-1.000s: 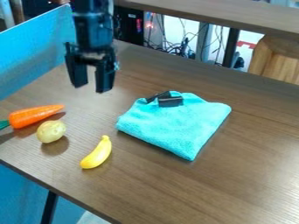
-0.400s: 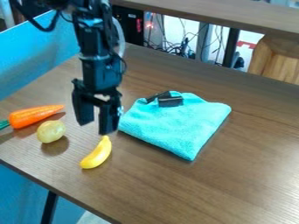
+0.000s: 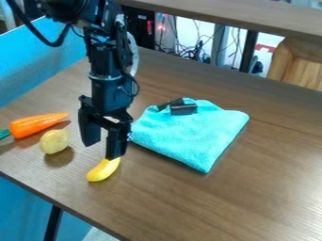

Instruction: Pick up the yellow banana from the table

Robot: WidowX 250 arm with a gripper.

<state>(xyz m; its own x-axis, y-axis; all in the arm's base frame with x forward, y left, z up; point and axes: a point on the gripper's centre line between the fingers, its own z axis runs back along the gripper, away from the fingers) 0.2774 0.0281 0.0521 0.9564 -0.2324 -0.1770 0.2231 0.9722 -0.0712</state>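
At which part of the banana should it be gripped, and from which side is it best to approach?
I would grip the banana around its thick middle, coming from straight above, with the tool closing across its two long sides. It lies flat on the table, long, narrow and slightly curved, so its width should fit between the fingers more easily than its length.

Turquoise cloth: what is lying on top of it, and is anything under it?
Two small black objects lie on the cloth, near its far edge; what they are, I cannot tell. Anything underneath would be hidden, since the cloth covers that part of the table.
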